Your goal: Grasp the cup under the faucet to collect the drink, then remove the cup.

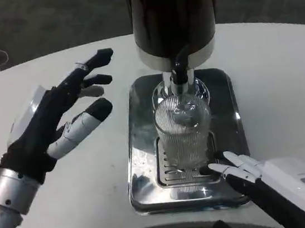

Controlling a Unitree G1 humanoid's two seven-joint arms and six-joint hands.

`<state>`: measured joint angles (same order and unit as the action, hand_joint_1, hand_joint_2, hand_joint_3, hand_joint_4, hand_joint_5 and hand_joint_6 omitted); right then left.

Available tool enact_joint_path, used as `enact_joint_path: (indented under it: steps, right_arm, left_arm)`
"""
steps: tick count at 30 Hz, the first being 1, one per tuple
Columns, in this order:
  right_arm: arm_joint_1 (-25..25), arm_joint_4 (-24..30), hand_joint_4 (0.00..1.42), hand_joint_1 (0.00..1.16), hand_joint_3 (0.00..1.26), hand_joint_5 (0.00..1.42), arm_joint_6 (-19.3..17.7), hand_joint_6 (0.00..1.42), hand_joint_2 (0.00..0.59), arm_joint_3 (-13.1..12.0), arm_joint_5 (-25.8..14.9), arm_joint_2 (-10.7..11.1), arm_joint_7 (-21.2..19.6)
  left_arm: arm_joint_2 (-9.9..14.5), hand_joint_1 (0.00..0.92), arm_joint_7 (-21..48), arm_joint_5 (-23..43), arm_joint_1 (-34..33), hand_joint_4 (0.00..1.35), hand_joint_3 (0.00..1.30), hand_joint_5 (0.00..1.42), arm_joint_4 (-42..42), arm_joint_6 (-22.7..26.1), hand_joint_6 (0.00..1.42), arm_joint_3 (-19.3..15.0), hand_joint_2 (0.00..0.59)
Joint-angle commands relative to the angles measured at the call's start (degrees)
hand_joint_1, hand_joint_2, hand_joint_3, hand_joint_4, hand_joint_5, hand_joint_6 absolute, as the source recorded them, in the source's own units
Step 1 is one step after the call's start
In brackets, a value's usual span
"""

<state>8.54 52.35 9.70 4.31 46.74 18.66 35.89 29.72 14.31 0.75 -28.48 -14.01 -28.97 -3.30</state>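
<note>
Centrally, a clear ribbed cup [184, 132] is seen standing upright on the slotted grate of a shiny metal drip tray [139, 149], directly below the black faucet [179, 72] of a dark drink dispenser [172, 16] that rises at twelve o'clock. The tray is set on a white table [271, 76], and the dispenser's silver base ring is seen just above the cup's rim. Whether any drink is in the cup cannot be told through the ribbed glass.

At nine o'clock from the cup, the left hand [58, 123] is held above the table, well apart from the tray, with its fingers spread wide and pointed toward two o'clock; nothing is held in it. Its silver forearm is seen running down to the seven o'clock corner.

At five o'clock from the cup, the right hand [262, 181] is seen coming in over the tray's near right corner, white back uppermost. Its fingertips [219, 168] are stretched toward the cup, well above the grate; whether contact is made cannot be told. The fingers are extended rather than curled, and the cup is not enclosed by them.
</note>
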Motion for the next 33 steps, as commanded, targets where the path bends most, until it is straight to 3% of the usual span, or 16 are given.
enact_joint_path:
  steps: [1,6,20,33]
  right_arm:
    - [-0.37,0.13,0.0,0.52,0.15,0.04,0.22,0.05,0.478,0.8,0.42,-0.1,-0.16]
    - [-0.33,0.46,0.0,0.52,0.15,0.04,0.49,0.05,0.478,1.2,0.71,-0.25,-0.16]
    - [1.08,1.71,0.0,0.52,0.15,0.04,0.17,0.05,0.478,1.39,0.7,-0.73,-0.79]
    - [1.96,2.65,0.0,0.52,0.15,0.04,0.05,0.05,0.478,0.63,-0.37,-0.46,-1.09]
  left_arm:
    - [0.7,0.0,5.56,4.27,-0.41,0.12,0.16,0.25,5.06,4.22,0.32,-0.24,0.041]
    - [-0.07,0.0,9.78,6.82,-2.97,0.11,0.15,0.24,8.15,7.8,0.31,0.38,0.042]
    - [-2.72,0.0,14.78,6.04,-11.15,0.1,0.14,0.23,7.6,11.29,0.31,2.75,0.048]
    - [-2.86,0.0,20.96,4.48,-16.1,0.09,0.13,0.22,3.33,14.4,0.29,6.06,0.05]
